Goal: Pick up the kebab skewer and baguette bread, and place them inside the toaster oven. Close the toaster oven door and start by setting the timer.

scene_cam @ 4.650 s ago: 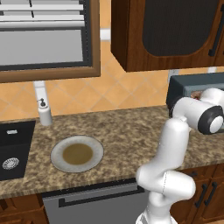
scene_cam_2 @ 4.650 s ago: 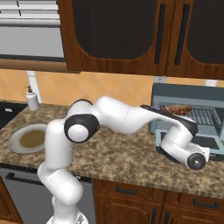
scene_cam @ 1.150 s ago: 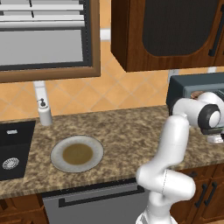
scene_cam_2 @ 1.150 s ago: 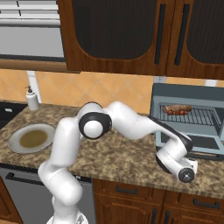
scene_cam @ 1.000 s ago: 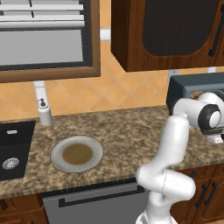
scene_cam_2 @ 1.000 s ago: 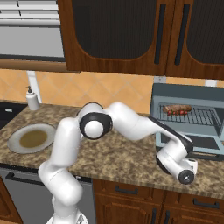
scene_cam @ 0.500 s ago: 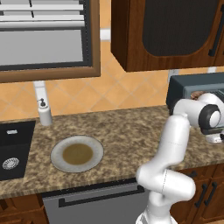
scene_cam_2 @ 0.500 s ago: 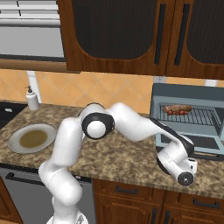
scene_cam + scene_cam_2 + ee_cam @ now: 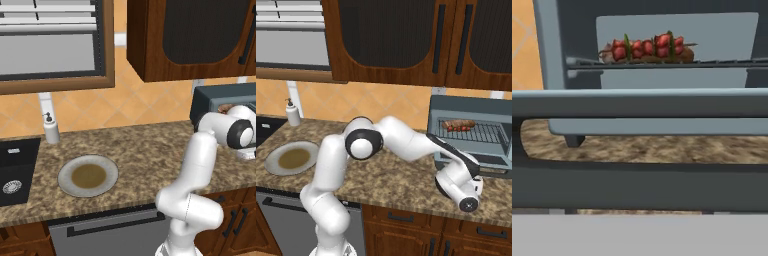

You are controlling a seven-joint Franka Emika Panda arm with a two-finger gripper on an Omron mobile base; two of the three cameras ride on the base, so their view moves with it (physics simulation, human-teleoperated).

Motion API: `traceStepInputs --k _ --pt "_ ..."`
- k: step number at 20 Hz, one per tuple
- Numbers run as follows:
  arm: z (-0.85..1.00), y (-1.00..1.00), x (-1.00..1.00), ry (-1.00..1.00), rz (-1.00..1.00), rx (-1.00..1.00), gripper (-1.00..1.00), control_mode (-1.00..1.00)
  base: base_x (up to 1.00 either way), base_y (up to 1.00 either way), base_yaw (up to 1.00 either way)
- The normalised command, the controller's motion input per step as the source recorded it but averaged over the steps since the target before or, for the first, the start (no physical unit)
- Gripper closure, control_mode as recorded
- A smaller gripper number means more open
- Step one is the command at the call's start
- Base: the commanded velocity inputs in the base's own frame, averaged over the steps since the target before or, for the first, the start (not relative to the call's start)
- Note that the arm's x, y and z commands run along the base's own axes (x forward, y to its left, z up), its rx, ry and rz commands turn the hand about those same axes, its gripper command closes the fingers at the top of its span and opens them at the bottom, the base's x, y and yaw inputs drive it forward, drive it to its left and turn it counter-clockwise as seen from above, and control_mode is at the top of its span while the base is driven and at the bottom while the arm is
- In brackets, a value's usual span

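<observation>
Red-chunked kebab skewer (image 9: 647, 47) and golden baguette bread (image 9: 458, 123) lie on the grey-blue toaster oven (image 9: 472, 131) rack. Robot's pincer, fingers spread wide, hangs low before the dropped-open toaster oven door (image 9: 637, 102); a misjudged lift could slip off its bar.

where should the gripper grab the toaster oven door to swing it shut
By its bar handle, the horizontal rail along the free edge of the open toaster oven door. Come from the front and below so the fingers straddle the bar, then lift. The door hangs folded down, and the bar is its only graspable part.
</observation>
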Motion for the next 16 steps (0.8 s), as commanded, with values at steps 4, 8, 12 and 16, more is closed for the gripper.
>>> traceStepInputs --k 4,8,12,16 --pt "0.18 0.0 0.3 0.0 0.0 0.0 -1.0 -1.0 0.0 0.0 0.0" --pt "0.21 0.0 0.36 0.0 0.0 0.0 -1.0 -1.0 0.0 0.0 0.0" --pt "0.41 0.0 0.39 -0.01 0.0 0.0 -1.0 -1.0 0.0 0.0 0.0" --pt "0.54 0.0 0.33 -0.03 0.0 0.01 -1.0 -1.0 0.0 0.0 0.0"
